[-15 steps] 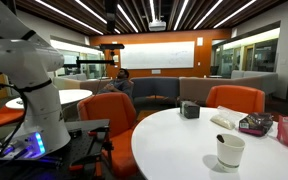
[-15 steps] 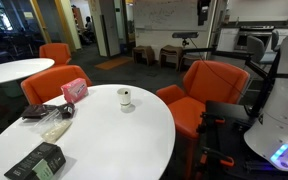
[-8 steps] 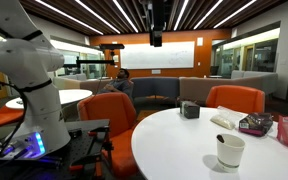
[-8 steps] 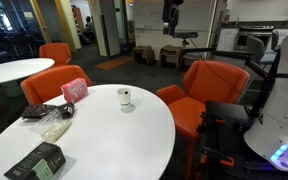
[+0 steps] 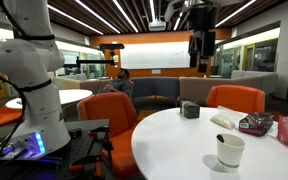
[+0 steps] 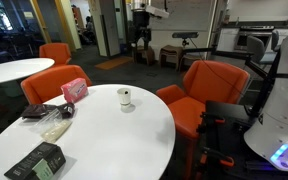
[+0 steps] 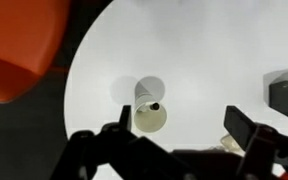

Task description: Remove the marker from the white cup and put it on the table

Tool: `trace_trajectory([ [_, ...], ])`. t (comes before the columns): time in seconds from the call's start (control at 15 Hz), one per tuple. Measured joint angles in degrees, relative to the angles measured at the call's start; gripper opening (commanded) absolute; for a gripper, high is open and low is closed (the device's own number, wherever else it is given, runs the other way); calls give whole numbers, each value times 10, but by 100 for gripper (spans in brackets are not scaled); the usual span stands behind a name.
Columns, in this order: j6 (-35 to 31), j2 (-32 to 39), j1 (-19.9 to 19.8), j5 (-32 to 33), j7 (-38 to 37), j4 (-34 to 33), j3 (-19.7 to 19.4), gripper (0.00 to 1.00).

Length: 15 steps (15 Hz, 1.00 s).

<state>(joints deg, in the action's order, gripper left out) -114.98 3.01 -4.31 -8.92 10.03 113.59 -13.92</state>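
The white cup (image 5: 229,150) stands upright on the round white table (image 5: 169,140); it also shows in the other exterior view (image 6: 124,98) on the table (image 6: 104,140). In the wrist view the cup (image 7: 149,112) lies straight below, with the marker's dark end (image 7: 157,104) showing at its rim. My gripper (image 7: 176,132) is open and empty. In both exterior views it hangs high above the table (image 5: 202,45) (image 6: 141,28), well clear of the cup.
A dark grey box (image 5: 189,109) (image 7: 287,92), a pink packet (image 5: 256,124) (image 6: 74,89), a clear bag (image 6: 56,125) and a dark crumpled bag (image 6: 39,162) lie on the table. Orange chairs (image 5: 234,97) (image 6: 199,85) ring it.
The arm has swung out over the table. The gripper, near the frame's top edge half a second ago, now hangs lower, above the cup. The cup and marker have not moved.
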Motion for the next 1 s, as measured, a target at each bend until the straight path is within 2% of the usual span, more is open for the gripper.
trace_trajectory([
  [0.47,-16,190,-31,-3,-22,-167,34,100],
  [0.73,-17,251,-46,-2,-22,-205,48,100],
  [1.0,-17,283,-56,0,-22,-225,57,100],
])
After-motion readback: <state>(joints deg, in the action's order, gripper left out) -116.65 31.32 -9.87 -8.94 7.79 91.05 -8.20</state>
